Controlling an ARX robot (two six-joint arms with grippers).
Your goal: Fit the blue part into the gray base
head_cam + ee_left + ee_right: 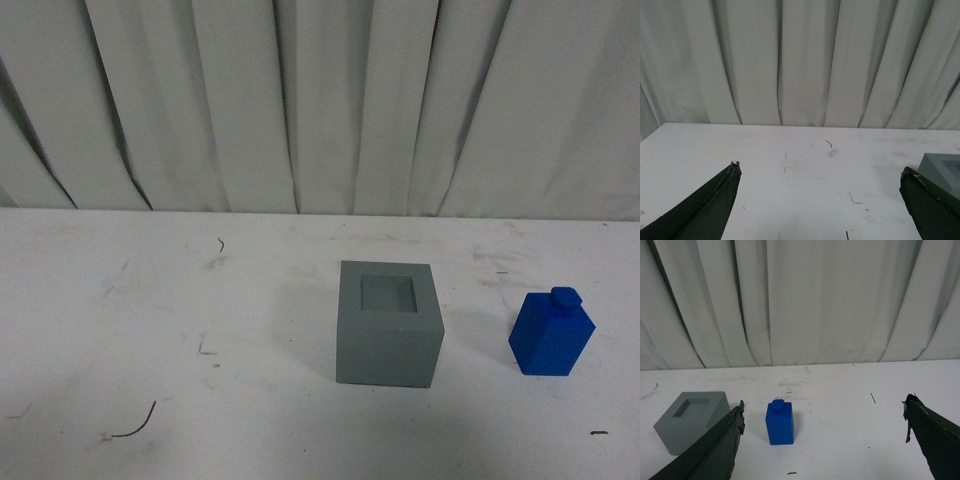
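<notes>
The gray base (389, 322) stands on the white table a little right of centre, its square recess facing up and holding nothing. The blue part (552, 334) stands upright to its right, knob on top, a gap apart. Neither arm shows in the front view. In the right wrist view the blue part (780, 421) stands ahead of my open right gripper (824, 417), nearer one finger, with the gray base (690, 420) beside it. My left gripper (820, 177) is open over bare table; a corner of the gray base (944, 170) shows behind one finger.
A pleated white curtain (320, 100) closes off the back of the table (150, 330). The tabletop carries scuff marks and a few small dark bits of debris (135, 425).
</notes>
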